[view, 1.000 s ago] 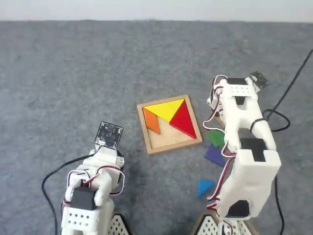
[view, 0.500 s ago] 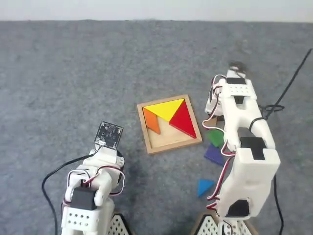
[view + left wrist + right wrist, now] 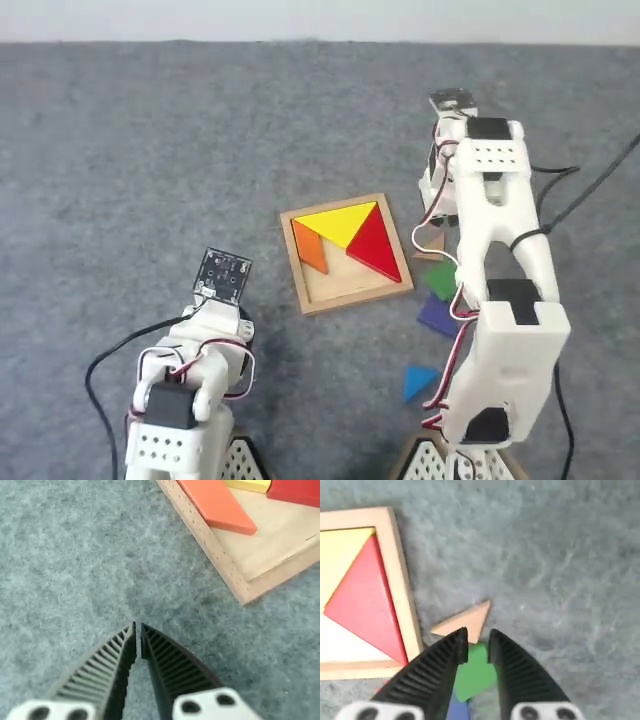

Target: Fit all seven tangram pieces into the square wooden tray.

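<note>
The square wooden tray lies mid-table and holds a yellow triangle, a red triangle and an orange parallelogram. Right of it on the carpet are a green piece, a purple piece and a blue triangle. My right gripper hovers narrowly open, holding nothing, over a tan triangle and the green piece, just beside the tray's rim. My left gripper is shut and empty above bare carpet, short of the tray's corner.
Grey carpet covers the whole table. The right arm stretches over the loose pieces along the tray's right side. The left arm sits at the near left. Black cables trail at both near corners.
The right arm has stretched toward the far side, its wrist swinging from the right to farther back. The left arm and all pieces have stayed put.
</note>
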